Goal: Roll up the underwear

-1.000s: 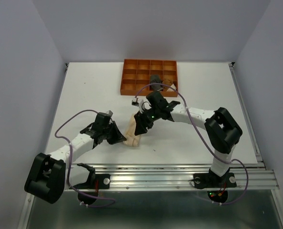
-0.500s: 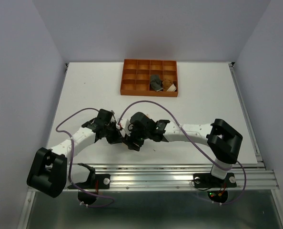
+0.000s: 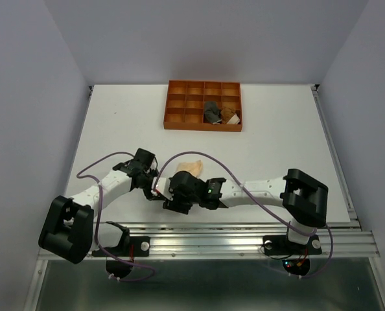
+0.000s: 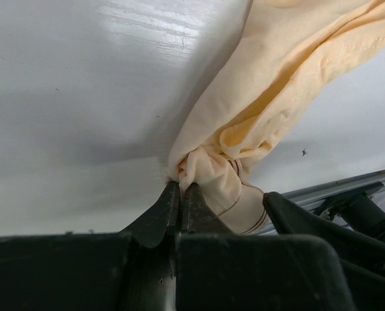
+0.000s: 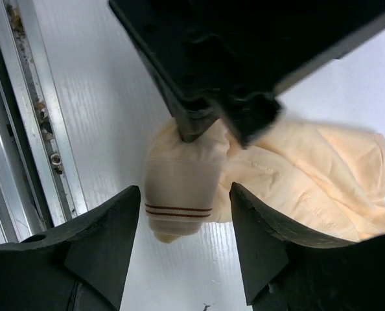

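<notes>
The pale peach underwear (image 3: 187, 167) lies spread on the white table in front of the arms. My left gripper (image 3: 156, 190) is shut, pinching a bunched end of it (image 4: 209, 172) by the cream waistband with two brown stripes (image 5: 179, 194). My right gripper (image 5: 183, 240) is open, its fingers either side of that waistband end and just short of it, right beside the left gripper (image 5: 205, 97). In the top view the right gripper (image 3: 173, 202) sits at the near edge of the cloth. The dark grey underwear (image 3: 212, 111) and the rust-brown one (image 3: 229, 115) lie in the tray.
The orange-brown grid tray (image 3: 179, 103) stands at the back middle of the table. A metal rail (image 3: 231, 227) runs along the table's near edge, close behind both grippers (image 5: 24, 129). Purple cables loop over both arms.
My right arm swung from the table's middle down and left to the near edge, beside the left gripper. The left gripper shifted slightly toward the near edge, and the peach cloth now stretches away from it.
</notes>
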Robot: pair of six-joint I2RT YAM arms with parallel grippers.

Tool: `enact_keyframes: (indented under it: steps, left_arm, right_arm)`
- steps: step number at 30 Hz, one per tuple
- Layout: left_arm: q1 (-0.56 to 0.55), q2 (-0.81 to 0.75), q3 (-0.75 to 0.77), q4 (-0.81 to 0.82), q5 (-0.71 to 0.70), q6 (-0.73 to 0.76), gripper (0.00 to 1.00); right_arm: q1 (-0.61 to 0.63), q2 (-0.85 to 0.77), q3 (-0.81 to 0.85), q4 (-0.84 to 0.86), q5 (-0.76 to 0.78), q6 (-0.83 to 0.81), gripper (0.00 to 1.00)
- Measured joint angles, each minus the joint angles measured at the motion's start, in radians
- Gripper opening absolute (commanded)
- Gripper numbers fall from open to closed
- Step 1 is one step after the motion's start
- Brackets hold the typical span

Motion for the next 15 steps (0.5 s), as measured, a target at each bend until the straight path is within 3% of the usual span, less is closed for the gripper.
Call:
enact_keyframes:
  steps: [15]
  left_arm:
    - [0.000,0.000,0.032,-0.060,0.000,-0.011,0.00]
  right_arm:
    - [0.105,0.001,-0.004,0.008,0.147,-0.079,0.63]
